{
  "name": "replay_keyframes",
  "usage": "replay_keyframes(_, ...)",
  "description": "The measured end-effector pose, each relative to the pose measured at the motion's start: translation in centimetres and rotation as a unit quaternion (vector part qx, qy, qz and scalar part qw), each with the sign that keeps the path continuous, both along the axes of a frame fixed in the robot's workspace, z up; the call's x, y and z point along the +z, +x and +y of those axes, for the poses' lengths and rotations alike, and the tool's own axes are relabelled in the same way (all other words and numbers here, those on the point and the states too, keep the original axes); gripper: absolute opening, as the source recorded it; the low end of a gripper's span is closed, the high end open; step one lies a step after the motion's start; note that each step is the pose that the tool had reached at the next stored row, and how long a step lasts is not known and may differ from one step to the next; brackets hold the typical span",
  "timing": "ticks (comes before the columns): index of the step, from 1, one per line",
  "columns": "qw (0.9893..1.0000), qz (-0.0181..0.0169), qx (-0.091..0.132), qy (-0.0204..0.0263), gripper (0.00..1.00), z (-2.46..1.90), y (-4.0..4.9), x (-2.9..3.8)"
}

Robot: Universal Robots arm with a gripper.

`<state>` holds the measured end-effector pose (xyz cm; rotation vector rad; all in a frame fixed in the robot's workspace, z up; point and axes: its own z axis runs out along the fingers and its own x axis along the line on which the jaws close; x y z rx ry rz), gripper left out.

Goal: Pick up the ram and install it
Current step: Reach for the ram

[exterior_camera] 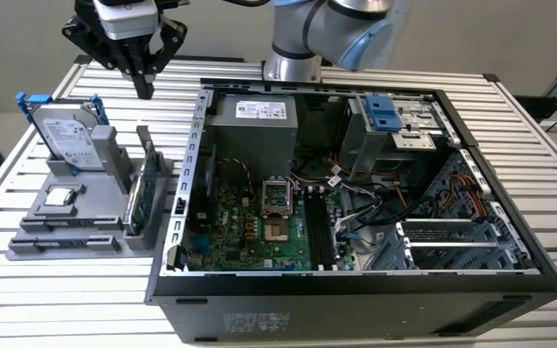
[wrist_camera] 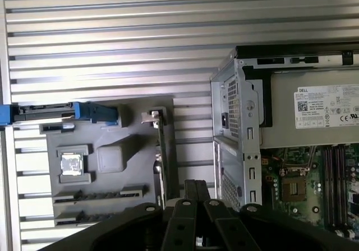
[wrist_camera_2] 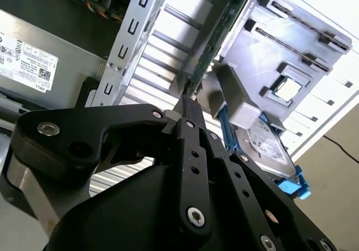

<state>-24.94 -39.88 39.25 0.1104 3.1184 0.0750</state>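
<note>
Exterior view: the gripper (exterior_camera: 145,93) hangs in the air at 11 o'clock of the scene, fingers drawn together into a narrow point with nothing between them, tip aimed straight down and clear of everything. The arm (exterior_camera: 322,32) comes in at 12 o'clock, behind the case. At 6 o'clock from the gripper a grey holder (exterior_camera: 66,251) lies on the slatted counter (exterior_camera: 75,297), at 9 o'clock of the open case (exterior_camera: 356,308) and just beside it. The ram (exterior_camera: 135,206) stands on its long edge in the low slots at the holder's 6 o'clock end. It is dark and thin, runs from 9 toward 3 o'clock, and is untouched. In the second wrist view the expansion card shows nearly edge-on, running away from the fingertips (wrist_camera_2: 189,114); whether tip and card line up exactly I cannot tell. In the first wrist view the expansion card is a thin line between the holder's flat part and the case. Also on the holder are a hard drive (exterior_camera: 66,138), upright in a blue frame at its 12 o'clock end, and a processor chip (exterior_camera: 61,196) lying flat near the middle (silver, square). Inside the case the power supply (exterior_camera: 259,119) sits at 12 o'clock and the motherboard (exterior_camera: 244,232) at 7 o'clock. The long black memory slots (exterior_camera: 319,232) stand bare, just at 3 o'clock of the processor socket (exterior_camera: 276,210).
</note>
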Motion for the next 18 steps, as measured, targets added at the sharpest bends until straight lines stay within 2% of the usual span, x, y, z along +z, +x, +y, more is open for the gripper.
replay_keyframes(18,1.0000,0.0000,0.000,0.0000,0.00,0.00,-2.31,0.00)
